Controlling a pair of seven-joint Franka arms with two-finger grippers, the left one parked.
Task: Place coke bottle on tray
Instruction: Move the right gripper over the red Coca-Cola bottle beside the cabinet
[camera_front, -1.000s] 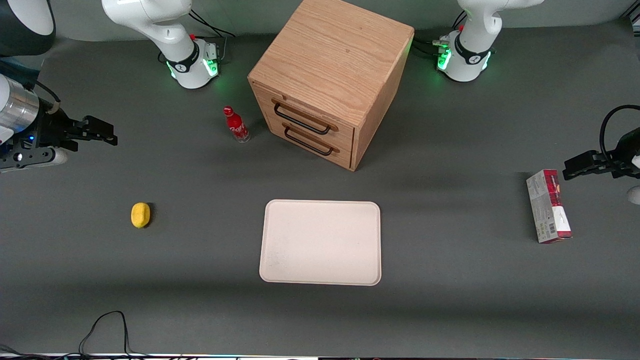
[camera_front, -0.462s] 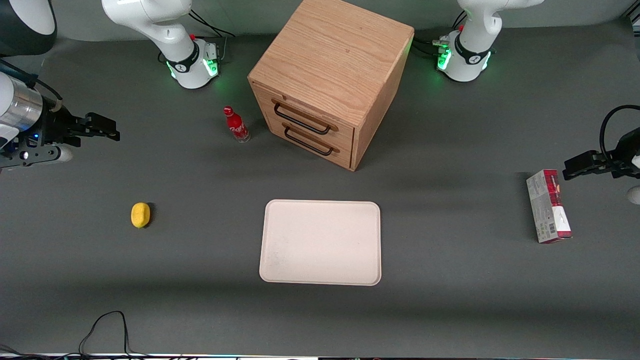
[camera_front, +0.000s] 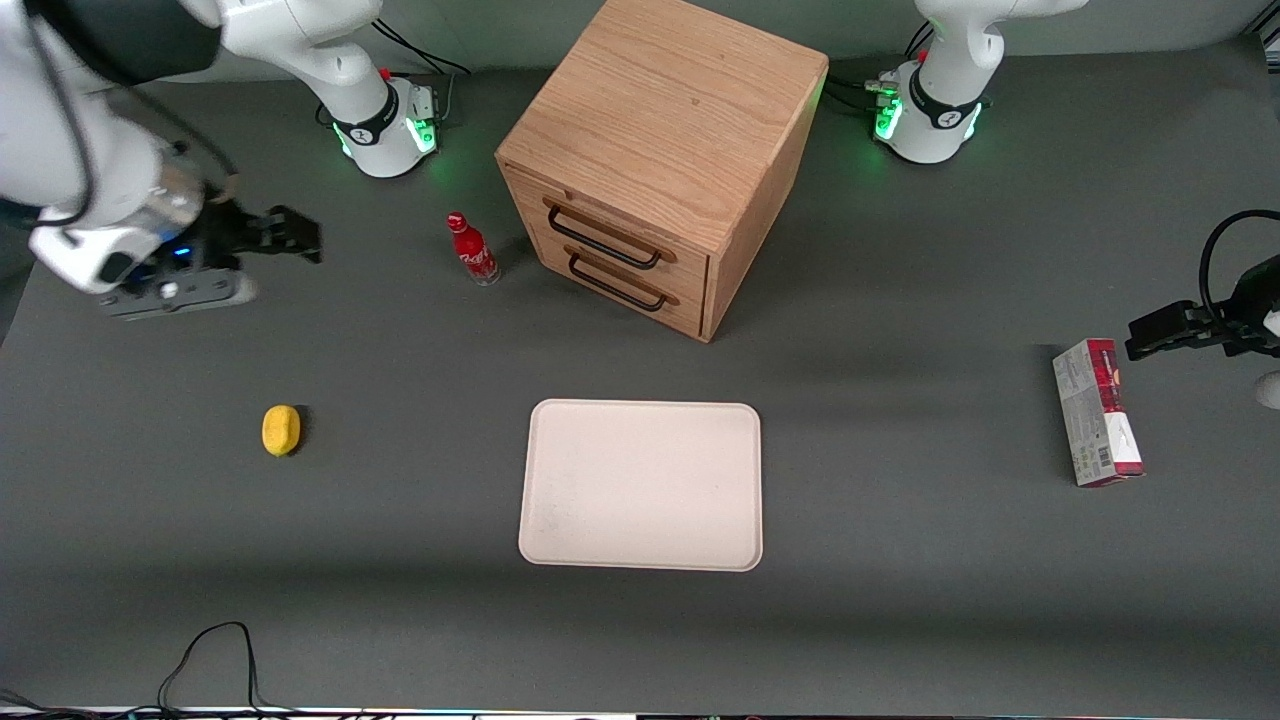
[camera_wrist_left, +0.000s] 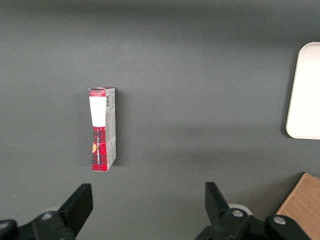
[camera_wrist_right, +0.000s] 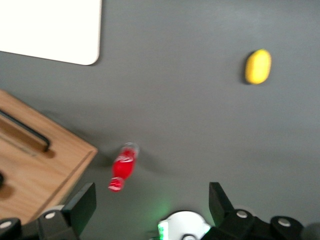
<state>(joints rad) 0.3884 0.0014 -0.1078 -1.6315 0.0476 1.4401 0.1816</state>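
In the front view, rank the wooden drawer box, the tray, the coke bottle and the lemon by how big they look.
1. wooden drawer box
2. tray
3. coke bottle
4. lemon; bottle and lemon look close in size.
The gripper, open, hangs toward the working arm's end of the table, apart from the bottle.

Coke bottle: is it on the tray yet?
No. The coke bottle stands on the table beside the wooden drawer box, apart from the tray; the open gripper hovers short of it.
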